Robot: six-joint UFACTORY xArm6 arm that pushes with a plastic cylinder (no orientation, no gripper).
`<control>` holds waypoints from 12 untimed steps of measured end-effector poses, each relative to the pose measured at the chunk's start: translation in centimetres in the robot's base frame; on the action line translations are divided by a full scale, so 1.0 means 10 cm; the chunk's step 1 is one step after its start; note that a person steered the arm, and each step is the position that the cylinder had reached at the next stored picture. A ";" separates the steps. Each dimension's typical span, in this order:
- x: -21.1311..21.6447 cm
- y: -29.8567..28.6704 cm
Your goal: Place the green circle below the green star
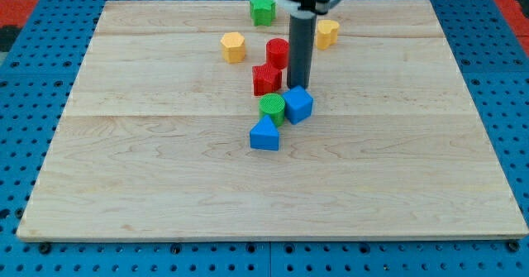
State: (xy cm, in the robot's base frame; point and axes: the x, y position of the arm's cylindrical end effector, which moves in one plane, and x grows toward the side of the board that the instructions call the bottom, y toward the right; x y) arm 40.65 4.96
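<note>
- Nearest to you, at the view's bottom, runs the front edge of the wooden board [273,227], a pale plank top lying on a blue pegboard [25,145].
- Look just above that open stretch and you meet the blue triangle-like block [264,135], the lowest block of the cluster near the board's middle.
- Your green circle [272,107] sits directly above that blue block, touching or nearly touching it, with its ribbed top face up.
- Just to the view's right of the green circle stands the blue cube [298,104], pressed against the circle's side.
- My tip [297,88] comes down at the top edge of the blue cube, just up and to the right of the green circle; you cannot tell whether it touches the cube. It is a bare rod, so it clasps nothing.
- Above the circle you see the red star-like block [265,78], and above that the red cylinder [278,52], partly behind the rod.
- Further up, the yellow block on the left [233,46] lies well apart from the cluster, while the yellow block on the right [328,33] peeks out beside the rod.
- Farthest from you, near the view's top edge, rests the green star [262,9], well apart from the green circle, with the red blocks between them.
</note>
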 end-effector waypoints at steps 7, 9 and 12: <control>-0.40 -2.23; -0.71 -1.48; -1.34 -0.88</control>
